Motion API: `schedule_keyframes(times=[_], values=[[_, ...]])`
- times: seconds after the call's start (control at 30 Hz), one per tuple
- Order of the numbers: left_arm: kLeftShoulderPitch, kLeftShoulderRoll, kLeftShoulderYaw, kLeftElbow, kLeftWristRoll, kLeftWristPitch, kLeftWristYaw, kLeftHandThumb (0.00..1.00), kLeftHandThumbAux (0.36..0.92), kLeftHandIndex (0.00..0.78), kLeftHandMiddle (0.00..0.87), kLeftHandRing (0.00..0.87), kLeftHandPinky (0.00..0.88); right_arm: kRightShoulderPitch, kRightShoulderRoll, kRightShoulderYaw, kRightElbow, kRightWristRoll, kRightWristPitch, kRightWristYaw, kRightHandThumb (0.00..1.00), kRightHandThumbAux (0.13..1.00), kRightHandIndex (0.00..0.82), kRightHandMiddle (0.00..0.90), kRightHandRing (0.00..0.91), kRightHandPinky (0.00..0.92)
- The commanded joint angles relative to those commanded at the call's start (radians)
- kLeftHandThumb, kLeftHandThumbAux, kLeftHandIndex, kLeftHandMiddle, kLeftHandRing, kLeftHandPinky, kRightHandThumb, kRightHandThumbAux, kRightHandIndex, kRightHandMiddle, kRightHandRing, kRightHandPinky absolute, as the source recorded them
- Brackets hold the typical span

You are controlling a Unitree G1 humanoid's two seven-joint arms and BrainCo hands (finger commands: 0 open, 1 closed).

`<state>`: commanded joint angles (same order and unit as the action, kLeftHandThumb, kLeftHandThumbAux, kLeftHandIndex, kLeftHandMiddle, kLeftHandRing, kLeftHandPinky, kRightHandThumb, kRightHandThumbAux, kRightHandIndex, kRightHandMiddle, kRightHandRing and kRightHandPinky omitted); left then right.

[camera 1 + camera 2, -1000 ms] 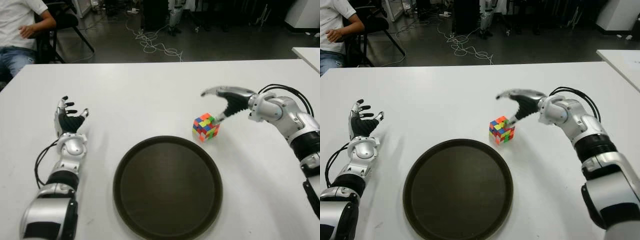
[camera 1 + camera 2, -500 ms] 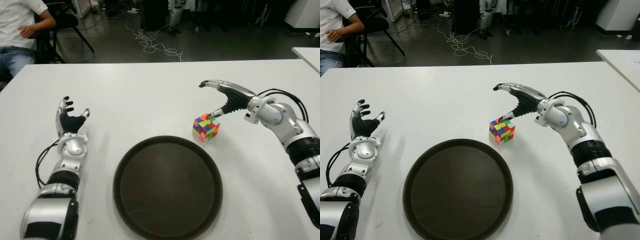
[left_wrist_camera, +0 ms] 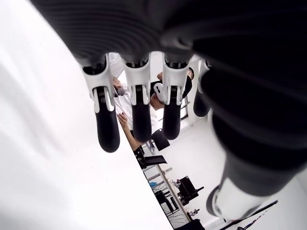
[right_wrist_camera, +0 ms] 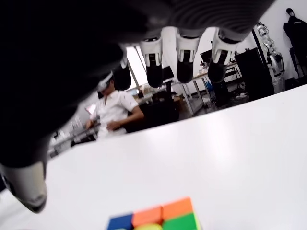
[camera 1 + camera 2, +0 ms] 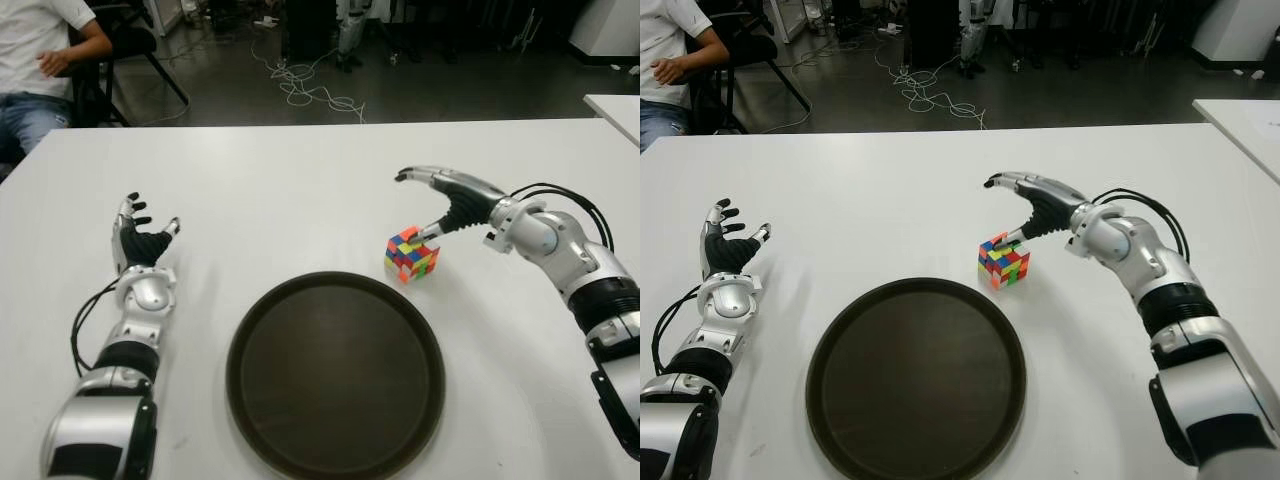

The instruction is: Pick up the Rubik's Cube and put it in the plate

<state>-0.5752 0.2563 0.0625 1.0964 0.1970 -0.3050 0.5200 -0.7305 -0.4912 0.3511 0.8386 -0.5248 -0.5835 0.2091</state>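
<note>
Cube (image 4: 154, 220) cut off by right wrist view's edge, only top showing. Seated person (image 5: 40, 60) cropped at eye views' corner. Right forearm (image 5: 1220, 420) runs out of frame.

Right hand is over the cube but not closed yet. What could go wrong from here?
1. The right hand is open, with only its thumb near the Rubik's Cube, which sits corner-on; closing may push it away.
2. The cube lies close to the plate rim; a nudge could knock it against the rim.
</note>
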Motion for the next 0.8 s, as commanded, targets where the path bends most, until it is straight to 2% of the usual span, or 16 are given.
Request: schedule_keyframes(times=[0.37, 0.57, 0.67, 0.8], values=[[0.0, -0.003, 0.006, -0.001, -0.007, -0.002, -0.001, 0.076, 0.794, 0.12, 0.232, 0.29, 0.383, -0.002, 0.004, 0.015, 0.011, -0.012, -0.01, -0.002, 0.0, 0.542, 0.0, 0.0, 0.0, 0.005], [-0.001, -0.004, 0.007, -0.001, -0.007, 0.004, 0.001, 0.081, 0.797, 0.12, 0.27, 0.331, 0.41, -0.001, 0.008, 0.017, 0.018, -0.001, -0.016, 0.008, 0.0, 0.545, 0.0, 0.0, 0.0, 0.0], [-0.002, -0.004, 0.007, -0.001, -0.006, 0.003, 0.004, 0.082, 0.794, 0.121, 0.247, 0.3, 0.377, 0.003, 0.011, 0.018, 0.025, 0.003, -0.02, 0.012, 0.0, 0.558, 0.0, 0.0, 0.0, 0.0], [-0.002, -0.002, 0.005, -0.001, -0.002, 0.003, 0.004, 0.093, 0.788, 0.123, 0.234, 0.294, 0.396, 0.006, 0.008, 0.024, 0.027, -0.001, -0.02, 0.02, 0.0, 0.569, 0.0, 0.0, 0.0, 0.0]])
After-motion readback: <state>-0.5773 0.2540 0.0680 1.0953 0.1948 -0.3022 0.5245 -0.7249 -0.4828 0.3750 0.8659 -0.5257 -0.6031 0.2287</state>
